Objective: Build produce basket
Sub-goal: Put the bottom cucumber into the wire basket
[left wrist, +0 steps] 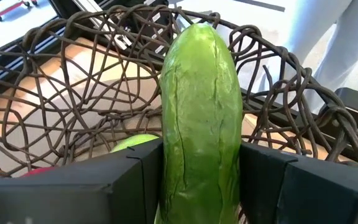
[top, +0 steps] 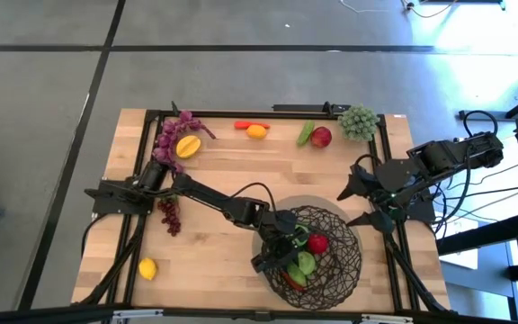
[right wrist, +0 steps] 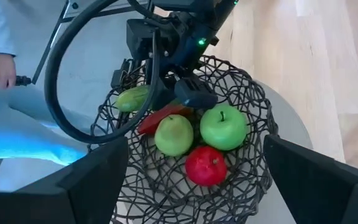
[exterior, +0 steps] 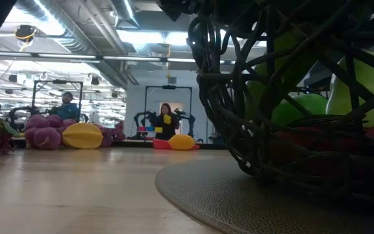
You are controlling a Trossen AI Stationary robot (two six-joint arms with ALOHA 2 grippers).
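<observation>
A cucumber (left wrist: pixel 201 118) is held between the two dark fingers (left wrist: pixel 73 186) of the left gripper (top: pixel 281 245), inside the basket (top: pixel 344 270), with the fingers half closed against its flanks. Seen from the left wrist, its long axis runs straight out from the fingers toward the opposite rim, and its free tip is raised above the mesh. Its butt end is hidden between the fingers. Below it in the bowl a red apple (top: pixel 318 243) and a green apple (top: pixel 307 263) are seen from above; a paler green fruit (right wrist: pixel 174 134) and a red piece, probably the chili (right wrist: pixel 160 119), are added by the right wrist view. The release is judged to turn on the cucumber being lowered lengthwise into the gap left of the apples.

The left arm is stretched from the table's left edge across the boards, elbow bent, wrist dipped over the basket's left rim. The right gripper (top: pixel 360 203) is parked wide open and empty at the right edge, just beyond the basket. Still outside are a lemon (top: pixel 147 268) at near left, grapes (top: pixel 168 216) beside the left arm, and more produce along the far edge.
</observation>
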